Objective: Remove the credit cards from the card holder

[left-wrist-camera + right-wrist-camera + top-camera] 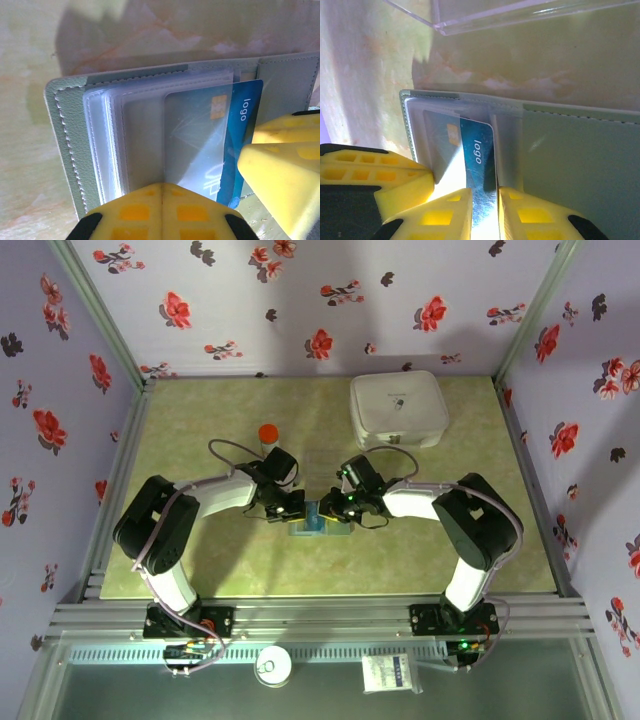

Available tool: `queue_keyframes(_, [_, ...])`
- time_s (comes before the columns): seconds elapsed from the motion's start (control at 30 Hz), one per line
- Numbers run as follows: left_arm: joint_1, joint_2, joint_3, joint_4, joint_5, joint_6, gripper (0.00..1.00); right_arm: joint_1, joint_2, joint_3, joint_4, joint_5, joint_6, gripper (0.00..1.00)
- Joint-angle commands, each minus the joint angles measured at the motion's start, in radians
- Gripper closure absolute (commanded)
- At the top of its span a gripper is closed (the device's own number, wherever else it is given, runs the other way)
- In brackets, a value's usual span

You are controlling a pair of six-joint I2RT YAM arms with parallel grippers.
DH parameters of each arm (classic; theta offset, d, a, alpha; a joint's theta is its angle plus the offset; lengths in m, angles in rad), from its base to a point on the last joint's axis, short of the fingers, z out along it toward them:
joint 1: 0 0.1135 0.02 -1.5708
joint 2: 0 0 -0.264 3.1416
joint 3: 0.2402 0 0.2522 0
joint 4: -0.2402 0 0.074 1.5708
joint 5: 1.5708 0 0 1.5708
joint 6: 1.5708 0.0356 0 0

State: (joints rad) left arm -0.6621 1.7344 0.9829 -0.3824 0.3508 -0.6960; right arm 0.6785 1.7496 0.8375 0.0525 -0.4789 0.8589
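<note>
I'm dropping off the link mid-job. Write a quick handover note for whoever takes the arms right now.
Left gripper: shut, tips on the clear sleeves of the card holder, apparently pinning it open.
Right gripper: fingers either side of the exposed end of the blue card; firm grip unclear.
Done: that card is partway out of its sleeve.
Left: pull it free, then check the other sleeves.
</note>
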Motion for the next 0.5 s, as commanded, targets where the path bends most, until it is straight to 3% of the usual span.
queue_keyframes(0.0, [-0.001, 0.006, -0.018, -0.061, -0.041, 0.023, 1.0, -0.002, -0.01, -0.017, 0.041, -0.029, 0.017, 0.8])
queue_keyframes(0.47, [-0.001, -0.007, -0.027, -0.059, -0.048, 0.02, 1.0, -0.013, -0.025, -0.05, 0.025, -0.008, 0.005, 0.93])
